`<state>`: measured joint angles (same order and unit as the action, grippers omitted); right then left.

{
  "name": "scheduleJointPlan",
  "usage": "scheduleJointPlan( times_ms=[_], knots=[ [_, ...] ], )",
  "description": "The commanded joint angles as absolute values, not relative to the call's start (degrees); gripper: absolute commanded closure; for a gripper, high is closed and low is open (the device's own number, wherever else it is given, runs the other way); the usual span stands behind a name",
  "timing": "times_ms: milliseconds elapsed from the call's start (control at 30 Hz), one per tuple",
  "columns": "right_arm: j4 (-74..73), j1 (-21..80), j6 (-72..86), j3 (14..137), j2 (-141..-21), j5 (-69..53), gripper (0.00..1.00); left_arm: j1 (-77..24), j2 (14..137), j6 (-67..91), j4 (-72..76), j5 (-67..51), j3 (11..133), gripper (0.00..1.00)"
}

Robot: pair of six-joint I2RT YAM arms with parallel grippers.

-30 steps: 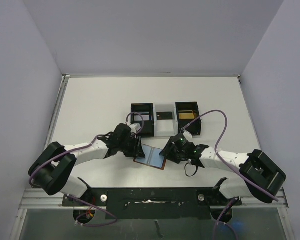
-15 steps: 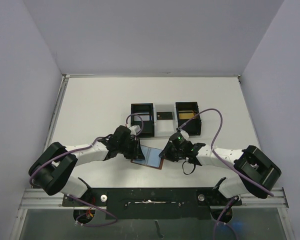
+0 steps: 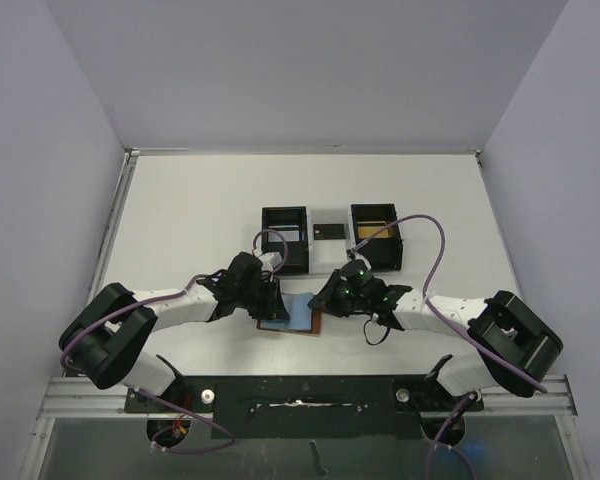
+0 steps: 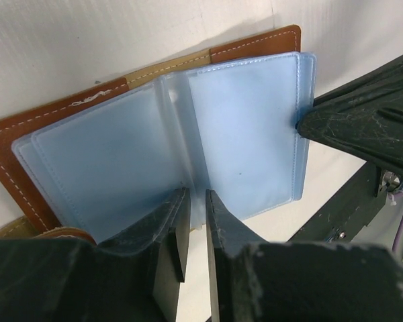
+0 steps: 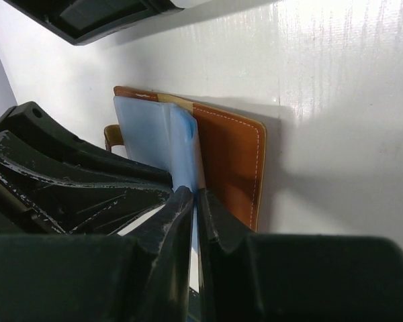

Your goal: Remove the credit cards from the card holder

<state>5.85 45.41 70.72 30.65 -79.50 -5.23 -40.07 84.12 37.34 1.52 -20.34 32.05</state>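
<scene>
The left gripper point(image 4: 196, 198) is pinching the translucent blue plastic sleeves point(image 4: 242, 127) of the open reddish-brown leather card holder point(image 4: 255, 45) at their fold. The right gripper point(image 5: 195, 196) is clamping one sleeve's outer edge.

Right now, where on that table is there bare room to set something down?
Bare table: the strip between the tray and the far edge, and either side of the tray out to the side edges. Crowded: just in front of the tray, where the left gripper and right gripper meet at the card holder.
</scene>
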Motion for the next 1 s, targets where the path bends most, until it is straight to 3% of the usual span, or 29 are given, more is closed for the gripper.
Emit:
scheduleJointPlan(
  times_ms=[0,200,567,800,967],
  knots=[
    [9.24,45.45,69.11,32.7,-78.79,-7.4,0.93,-40.52,83.58,37.53,4.46,-21.34,31.89,0.85],
    [21.25,45.01,71.0,31.74,-82.66,-16.23,0.86,-40.59,84.22,37.7,5.43,-22.01,31.97,0.85],
    [12.77,45.14,68.93,35.51,-87.06,-14.91,0.86,-40.87,83.03,38.18,5.28,-21.38,31.48,0.87],
    [-6.33,46.4,65.23,41.36,-85.53,-3.39,0.74,-40.87,79.3,37.46,1.01,-18.58,32.64,0.84],
    [-10.41,46.32,64.41,41.08,-83.17,-0.55,0.63,-40.88,75.52,37.01,-2.1,-16.06,33.5,0.8]
  ],
)
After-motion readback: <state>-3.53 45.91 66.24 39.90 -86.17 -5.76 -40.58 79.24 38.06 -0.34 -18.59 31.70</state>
